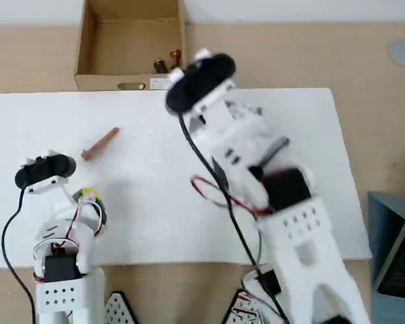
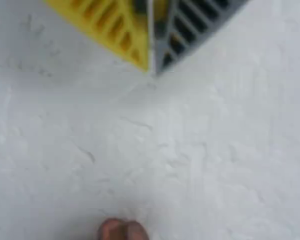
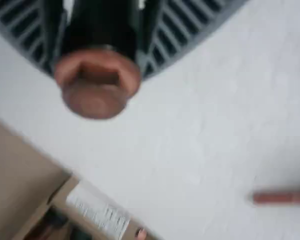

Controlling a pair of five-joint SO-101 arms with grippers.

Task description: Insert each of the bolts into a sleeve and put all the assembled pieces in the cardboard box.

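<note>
While two copper pieces already lie inside the cardboard box in the high view, you are not finished. A loose piece lies on the white mat, ahead of the left gripper and well apart from it. I cannot tell whether it is a bolt, a sleeve or both joined. The right arm stretches out to the box's near wall.

In the left wrist view, your left gripper has its yellow and grey fingers pressed together at the tips, with nothing between them. A copper end, likely the loose piece, shows on the mat well ahead of the tips.

In the right wrist view, your right gripper is clamped on a held piece, seen end-on. The box's labelled edge lies just beyond and below the gripper, and the loose piece is well off to one side.

By my judgement, the held piece goes into the box next, and then the loose one remains to be dealt with.
</note>
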